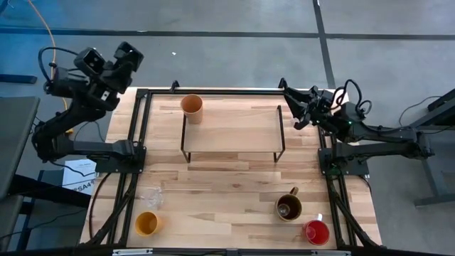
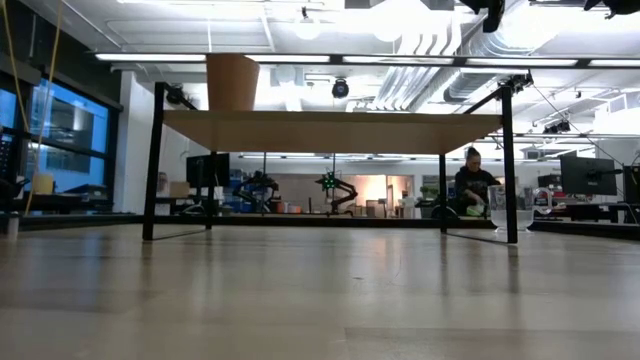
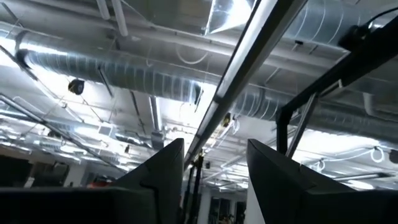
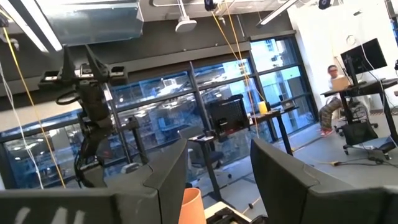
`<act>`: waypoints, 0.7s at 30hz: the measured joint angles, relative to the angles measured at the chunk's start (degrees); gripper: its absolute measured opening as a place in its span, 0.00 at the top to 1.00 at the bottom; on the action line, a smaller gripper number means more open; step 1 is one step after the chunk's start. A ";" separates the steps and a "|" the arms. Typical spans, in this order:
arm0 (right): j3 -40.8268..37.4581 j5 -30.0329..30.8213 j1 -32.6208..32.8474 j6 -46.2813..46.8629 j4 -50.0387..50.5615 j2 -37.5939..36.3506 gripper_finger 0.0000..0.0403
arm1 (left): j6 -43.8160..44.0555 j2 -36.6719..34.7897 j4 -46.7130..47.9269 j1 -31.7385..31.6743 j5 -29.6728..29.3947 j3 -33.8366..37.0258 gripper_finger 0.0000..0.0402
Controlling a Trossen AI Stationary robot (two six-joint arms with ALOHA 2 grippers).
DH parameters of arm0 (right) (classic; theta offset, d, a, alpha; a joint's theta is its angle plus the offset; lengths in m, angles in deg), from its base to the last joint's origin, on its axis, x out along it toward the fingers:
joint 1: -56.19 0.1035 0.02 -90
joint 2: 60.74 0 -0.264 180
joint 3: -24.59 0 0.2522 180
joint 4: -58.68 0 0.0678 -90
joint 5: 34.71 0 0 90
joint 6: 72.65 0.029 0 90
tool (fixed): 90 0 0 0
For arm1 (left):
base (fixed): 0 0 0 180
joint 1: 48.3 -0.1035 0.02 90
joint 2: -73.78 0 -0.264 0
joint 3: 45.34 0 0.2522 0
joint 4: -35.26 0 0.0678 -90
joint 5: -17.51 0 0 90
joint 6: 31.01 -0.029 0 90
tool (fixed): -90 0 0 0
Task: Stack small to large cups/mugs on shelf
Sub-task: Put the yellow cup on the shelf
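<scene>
A: High view, item one?
B: Low rectangular shelf with thin black metal frame and light wood top, at the far middle of the larger wooden table. One peach tumbler stands upright on its far left corner.

A: Other cups?
B: All on the table, near edge. Yellow-orange cup at near left, a clear glass mug just beyond it. Brown handled mug at near right, red-pink cup beside it toward the corner, and something clear next to that, too faint to identify.

A: Arms?
B: Left gripper raised beyond the table's far left corner, holding nothing. Right gripper at the far right corner, just beside the shelf's right end, also empty.

A: Low view?
B: Shelf seen level, the tumbler on its top at left. A clear glass mug by the right legs. A seated person in the room behind.

A: Left wrist view?
B: Two dark fingers apart, jaws released, nothing between them; ceiling ducts beyond.

A: Right wrist view?
B: Dark fingers apart, jaws released. The tumbler's rim shows low between them, farther off, not gripped. The left arm stands opposite; a person sits at a desk.
</scene>
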 joint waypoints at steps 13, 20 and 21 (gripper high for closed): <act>0.00 0.00 -0.02 -0.25 -0.02 0.00 0.59 | 7.52 0.06 6.84 0.04 19.41 0.04 0.60; 0.00 0.00 -0.02 -0.31 -0.04 0.00 0.59 | 11.77 0.98 14.76 0.00 16.76 0.04 0.60; 0.00 0.00 -0.02 -0.31 -0.04 0.00 0.59 | 12.02 1.12 14.66 0.00 16.63 0.04 0.60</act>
